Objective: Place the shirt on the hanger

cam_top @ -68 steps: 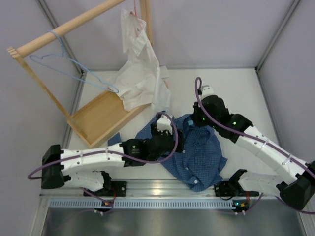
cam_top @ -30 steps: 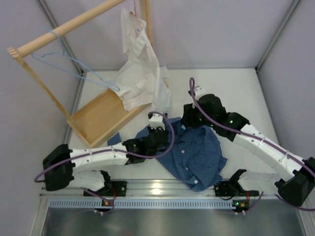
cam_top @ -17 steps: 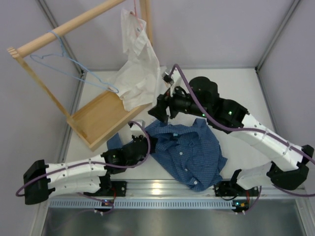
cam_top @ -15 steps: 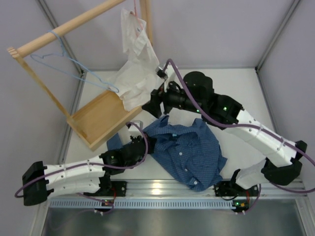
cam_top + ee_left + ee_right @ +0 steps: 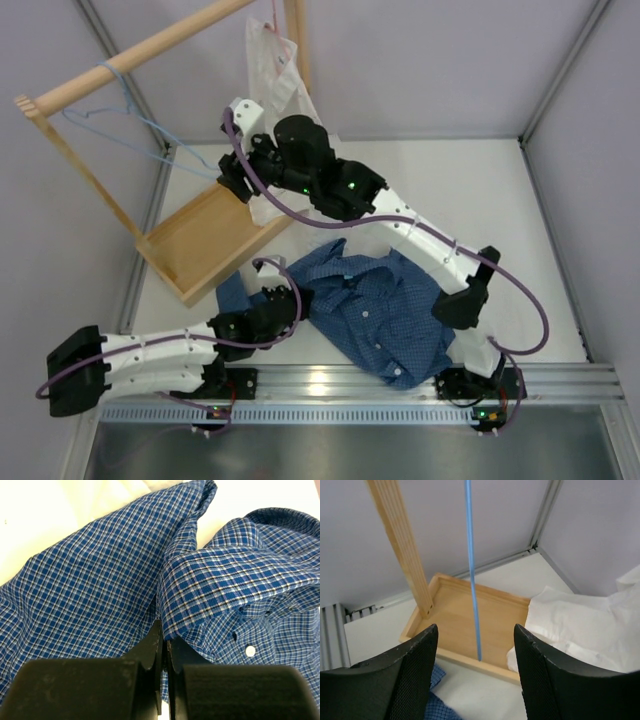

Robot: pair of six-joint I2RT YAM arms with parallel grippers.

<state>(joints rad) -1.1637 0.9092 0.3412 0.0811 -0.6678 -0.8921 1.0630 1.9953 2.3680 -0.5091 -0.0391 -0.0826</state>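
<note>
The dark blue checked shirt [image 5: 385, 310] lies crumpled on the table near the front edge. My left gripper [image 5: 293, 298] is shut on a fold of its cloth at the shirt's left side; the left wrist view shows the jaws [image 5: 164, 636] pinching the shirt [image 5: 100, 580] beside the collar. The light-blue wire hanger [image 5: 130, 122] hangs by its hook from the wooden rod. My right gripper [image 5: 230, 172] is at the hanger's lower right corner and is open. In the right wrist view the hanger [image 5: 471, 570] runs down the gap between the fingers of the right gripper [image 5: 475, 630], touching neither.
A wooden rack has a slanted rod [image 5: 150, 45], a post [image 5: 400, 545] and a tray-like base [image 5: 200, 240]. A white shirt [image 5: 275, 70] hangs at the rod's far end and drapes to the table [image 5: 580, 625]. Grey walls enclose the table.
My right arm has left the shirt and swung up and left to the hanger's corner. The left gripper, now shut on the shirt, has drawn back toward the near left.
</note>
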